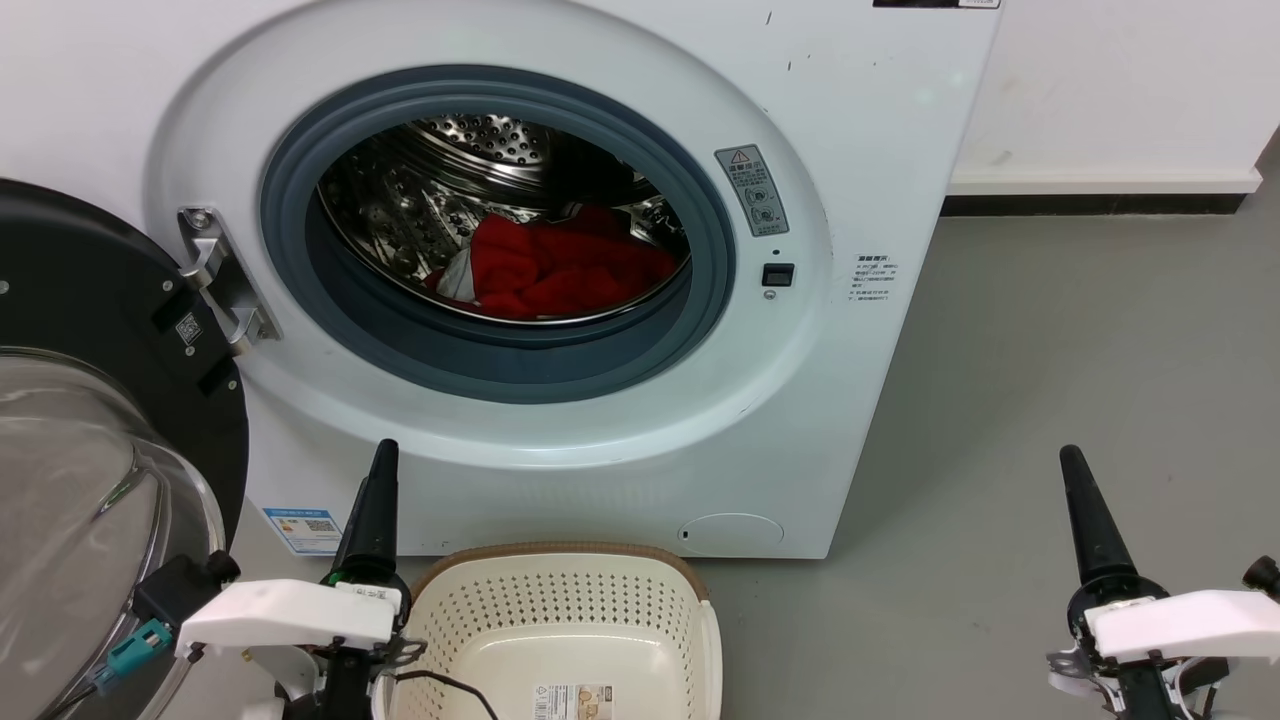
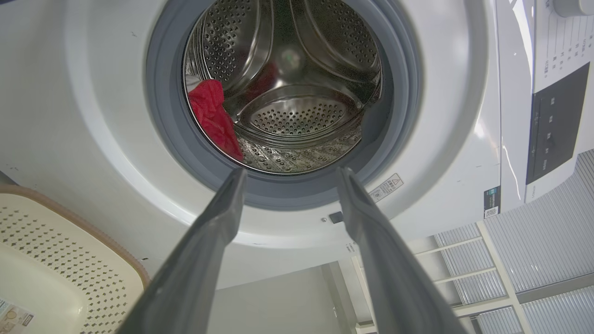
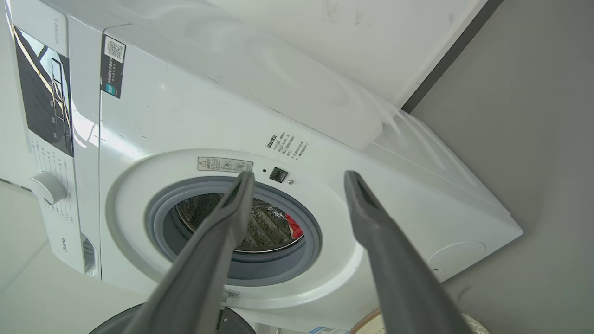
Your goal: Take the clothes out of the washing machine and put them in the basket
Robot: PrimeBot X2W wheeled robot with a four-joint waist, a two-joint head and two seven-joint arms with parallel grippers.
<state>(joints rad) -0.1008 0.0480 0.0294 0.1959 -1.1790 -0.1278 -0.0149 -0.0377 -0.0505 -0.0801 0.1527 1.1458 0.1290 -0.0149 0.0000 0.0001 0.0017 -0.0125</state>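
Both arms low, my left gripper (image 2: 292,174) and right gripper (image 3: 300,176) fingers spread, pointing at white front-loader washing machine (image 1: 880,150). Bright red fabric clothes (image 1: 560,265) lie in its steel drum (image 2: 297,116); cream perforated plastic basket (image 1: 560,552) stands just below.

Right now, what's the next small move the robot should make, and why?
Probably reach the left gripper forward and up into the washing machine. It is open, and its wrist view looks straight at the opening, where the clothes lie inside. The basket below holds none yet.
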